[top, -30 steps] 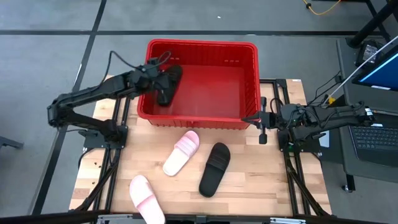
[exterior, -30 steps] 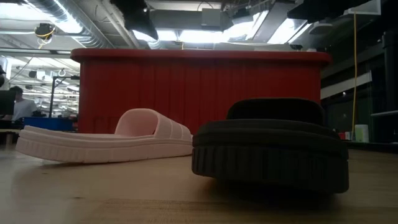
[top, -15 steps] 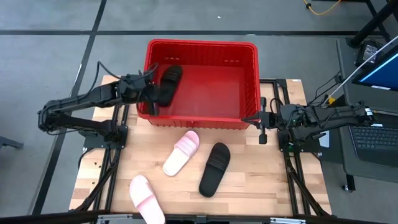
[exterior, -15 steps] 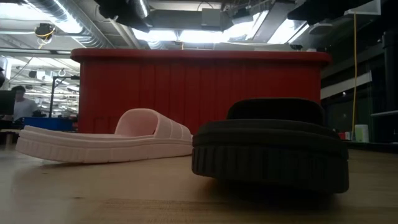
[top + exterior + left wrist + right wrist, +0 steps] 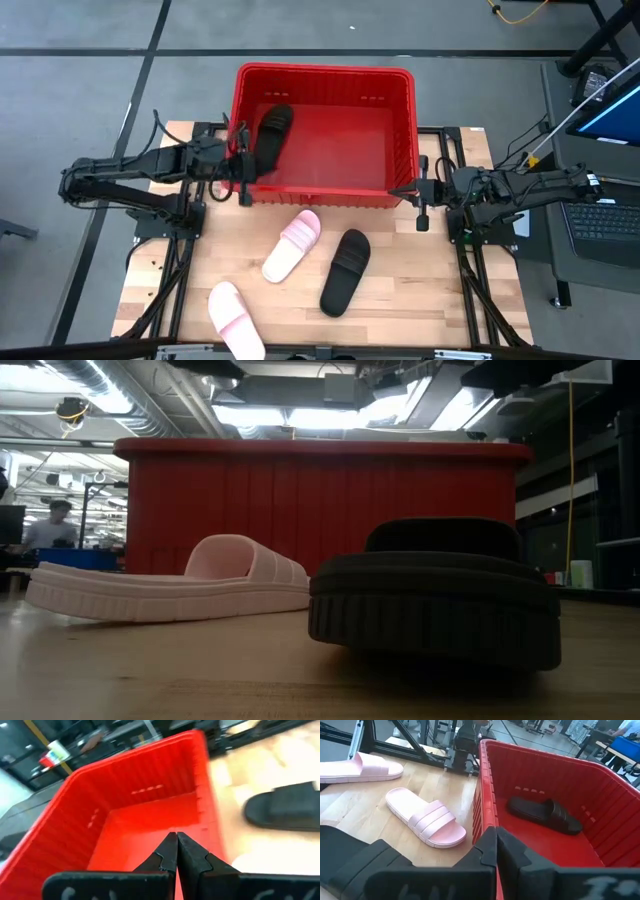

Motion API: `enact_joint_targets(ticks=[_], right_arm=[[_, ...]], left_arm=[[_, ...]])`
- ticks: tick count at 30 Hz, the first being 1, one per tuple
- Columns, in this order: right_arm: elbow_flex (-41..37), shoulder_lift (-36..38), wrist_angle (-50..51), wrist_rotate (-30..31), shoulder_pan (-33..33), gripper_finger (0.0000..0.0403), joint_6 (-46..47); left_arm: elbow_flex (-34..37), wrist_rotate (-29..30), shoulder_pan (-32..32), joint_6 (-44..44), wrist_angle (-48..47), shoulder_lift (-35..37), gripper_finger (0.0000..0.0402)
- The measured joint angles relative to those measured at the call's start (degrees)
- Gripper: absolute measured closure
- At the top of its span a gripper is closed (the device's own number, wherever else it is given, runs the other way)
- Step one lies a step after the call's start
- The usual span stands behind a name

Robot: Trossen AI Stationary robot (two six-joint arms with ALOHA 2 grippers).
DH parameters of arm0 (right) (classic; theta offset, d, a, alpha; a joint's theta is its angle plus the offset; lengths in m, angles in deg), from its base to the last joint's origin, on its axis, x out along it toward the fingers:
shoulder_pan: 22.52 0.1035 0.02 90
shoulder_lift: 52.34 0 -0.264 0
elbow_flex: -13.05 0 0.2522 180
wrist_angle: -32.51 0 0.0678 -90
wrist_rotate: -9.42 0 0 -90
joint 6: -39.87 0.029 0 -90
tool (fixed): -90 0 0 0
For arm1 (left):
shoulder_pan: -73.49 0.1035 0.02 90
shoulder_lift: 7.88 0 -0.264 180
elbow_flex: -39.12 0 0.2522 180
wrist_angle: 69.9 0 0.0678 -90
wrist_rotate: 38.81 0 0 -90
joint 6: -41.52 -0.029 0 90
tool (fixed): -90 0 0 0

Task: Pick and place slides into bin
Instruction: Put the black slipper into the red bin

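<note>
One black slide point(image 5: 270, 134) lies in the bin point(image 5: 325, 73), just ahead of the empty left pincer point(image 5: 243, 177), which sits shut at the bin's near-left corner. So the next step is likely to fetch the nearest pink slide point(image 5: 291, 245) on the worktop point(image 5: 420, 290), which calls for opening first. The right pincer point(image 5: 421, 191), shut and empty, waits beside the bin's right corner, and its wrist view shows the black slide flat on the bin floor, which the low view hides behind the red wall.

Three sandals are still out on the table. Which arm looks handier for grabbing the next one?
Probably the left. The left gripper is shut and empty at the bin corner, on the same side as both pink slides. The right gripper, also shut, waits beyond the bin's other side, nearer only the black slide.
</note>
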Motion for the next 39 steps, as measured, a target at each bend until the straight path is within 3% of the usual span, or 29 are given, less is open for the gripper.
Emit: enact_joint_targets(ticks=[5, 11, 16, 21, 26, 30, 35, 39], right_arm=[[0.0, 0.0, -0.46, 0.0, 0.7, 0.0397, -0.03], [0.0, -0.28, -3.56, -0.01, 3.74, 0.0397, -0.15], [0.0, -2.38, -5.62, -0.87, 7.51, 0.0397, -0.2], [1.81, -6.13, -5.61, -0.87, 10.67, 0.0397, 0.0], [8.25, -10.73, -1.35, -0.84, 14.12, 0.0397, 2.09], [13.72, -16.18, 4.34, -0.19, 17.15, 0.0397, 7.31], [17.98, -24.76, 11.09, 4.85, 21.4, 0.0397, 15.19], [19.47, -29.71, 11.65, 5.52, 24.2, 0.0397, 20.7]], left_arm=[[4.18, 0.1, -5.89, 2.78, 5.99, 0.22, 0.04], [13.46, 7.87, -11.68, 7.62, 15.64, 0.36, 0.04], [17.8, 8.63, -16.37, 10.01, 24.45, 0.33, 0.04], [18.07, 13.46, -21.14, 11.65, 26.83, 0.33, 0.04], [18.07, 14.03, -25.64, 15.25, 27.23, -0.25, 0.04], [18.07, 14.75, -28.58, 16.99, 28.14, -2.66, 0.04], [18.07, 15.99, -30.4, 17.37, 30.96, -7.05, 0.04], [18.07, 15.98, -30.81, 17.41, 33.57, -10.61, 0.04]])
